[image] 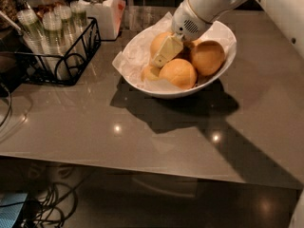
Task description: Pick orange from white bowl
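The white bowl (216, 80), lined with crinkled white paper, stands at the back middle of the grey table and holds several oranges. A large pale orange (157, 41) lies at the bowl's back left. Another large orange (179, 74) lies at the front, a deeper-orange one (207, 57) at the right and a small one (148, 73) at the front left. My gripper (165, 55) reaches down into the bowl from the upper right. Its pale tip rests against the right side of the back-left orange, between it and the other fruit.
A black wire basket (71, 65) with several clear bottles stands at the left. A white lidded jar (100, 13) stands behind it. The table's front edge (142, 163) runs across below. Cables (52, 208) lie on the floor at the lower left.
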You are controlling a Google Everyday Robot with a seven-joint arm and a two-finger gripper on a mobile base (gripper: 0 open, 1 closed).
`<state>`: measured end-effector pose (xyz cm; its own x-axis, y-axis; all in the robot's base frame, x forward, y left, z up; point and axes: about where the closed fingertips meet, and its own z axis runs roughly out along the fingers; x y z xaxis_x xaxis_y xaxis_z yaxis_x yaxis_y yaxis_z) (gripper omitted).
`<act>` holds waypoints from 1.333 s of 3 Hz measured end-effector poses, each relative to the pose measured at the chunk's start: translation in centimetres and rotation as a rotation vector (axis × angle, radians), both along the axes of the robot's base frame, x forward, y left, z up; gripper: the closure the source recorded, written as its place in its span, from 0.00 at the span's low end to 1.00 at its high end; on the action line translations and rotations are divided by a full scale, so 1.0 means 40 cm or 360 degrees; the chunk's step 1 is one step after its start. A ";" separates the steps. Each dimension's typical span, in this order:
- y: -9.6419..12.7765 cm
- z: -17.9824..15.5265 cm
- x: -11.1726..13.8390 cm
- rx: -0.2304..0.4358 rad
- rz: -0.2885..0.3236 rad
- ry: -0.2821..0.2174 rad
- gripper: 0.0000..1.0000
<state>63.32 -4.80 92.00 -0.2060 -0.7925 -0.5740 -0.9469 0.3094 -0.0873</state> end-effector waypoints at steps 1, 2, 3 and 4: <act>0.000 0.000 0.000 0.0000 0.0000 0.0000 0.93; 0.000 0.006 0.000 0.0000 0.0001 0.0000 1.00; 0.021 0.073 -0.052 0.0031 0.0170 -0.0030 1.00; 0.010 0.164 -0.140 0.0057 0.0285 -0.0106 1.00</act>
